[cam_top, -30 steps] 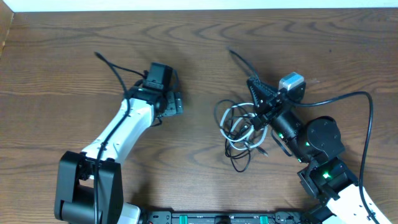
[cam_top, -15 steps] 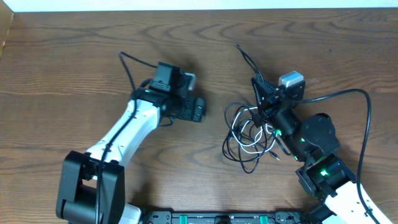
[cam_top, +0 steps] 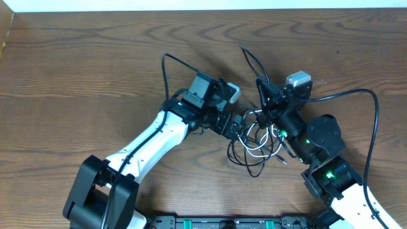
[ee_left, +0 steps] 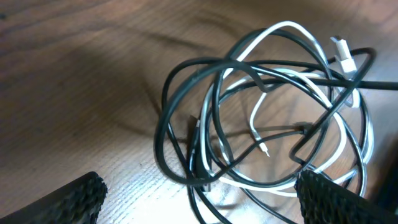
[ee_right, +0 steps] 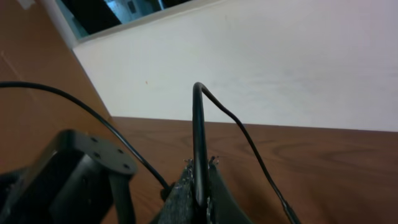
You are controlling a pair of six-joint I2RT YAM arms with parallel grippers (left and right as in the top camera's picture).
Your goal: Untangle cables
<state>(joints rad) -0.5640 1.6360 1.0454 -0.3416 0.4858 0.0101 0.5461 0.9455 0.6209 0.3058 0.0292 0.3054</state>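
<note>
Judging from the loops, you have light, limp cords. The cables [cam_top: 255, 141] lie in one knot on the table [cam_top: 76, 63], between the two arms, and the whole bunch will likely drag along if you pull any single strand.

— Agreed. They look smooth too, so you should pinch firmly. Your right gripper [ee_right: 199, 186] is closed on one black strand [ee_right: 198, 130], which stands up out of its pads and then bends over.

— Your left gripper [ee_left: 202, 202] is spread wide and hovers right over the knot, with nothing between its fingers [ee_left: 78, 198] yet. You would do well to take an outer black loop, away from the white cable [ee_left: 283, 26], whose small plug [ee_left: 343, 55] could snag.

— Keep off the plug ends. Grip mid-cord, where a loop stands free of the wood, and draw slowly so nothing cinches.

— As for containers, you have none in view: no bin and no tray.
</note>
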